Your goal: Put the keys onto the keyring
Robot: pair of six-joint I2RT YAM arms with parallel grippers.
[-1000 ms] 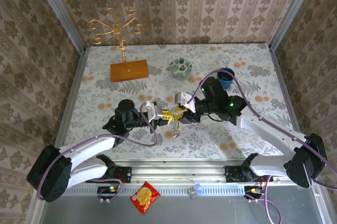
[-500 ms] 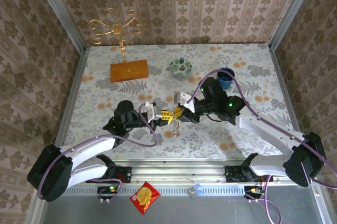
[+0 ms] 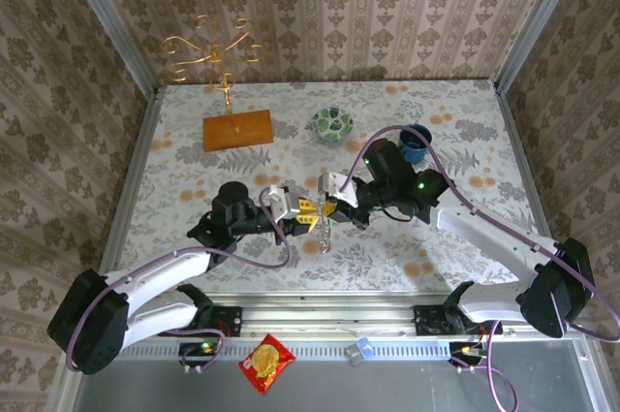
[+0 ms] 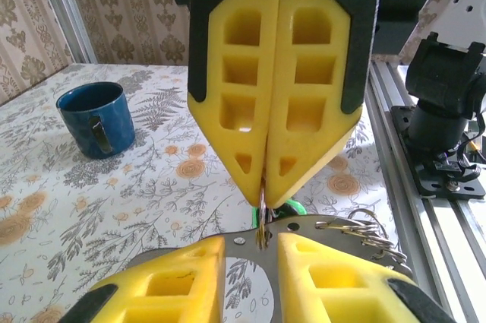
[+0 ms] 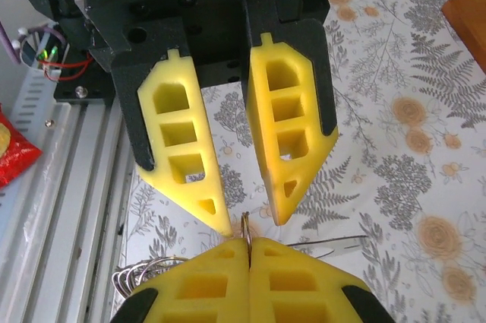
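1. In the overhead view, the two arms meet tip to tip at the centre of the frame, above the patterned table [image 3: 465,131].
2. The right gripper [image 4: 266,190] fills the top centre of the left wrist view. Its yellow pads are pressed flat together on a thin metal loop, which we take to be the ring [image 4: 262,216].
3. The left gripper [image 5: 252,223] is at the upper centre of the right wrist view. It is released, with its jaws standing apart on either side of the loop and not gripping it.
4. A green key [image 4: 295,207] peeks out just behind the right gripper's tips, below centre. We cannot tell whether it is threaded on the ring, and we cannot make out the second key.
5. A blue mug [image 4: 95,119] sits at mid left, well apart from the work.
6. Risks, as we judge them:
   - The ring hangs from one pinch alone, so the thin wire could swivel or slip out of the soft foam.
   - If the left jaws close off-centre, they could knock the ring askew or shake the key loose.
   - The fingertips are very close, so a small misjudged move could make them collide.
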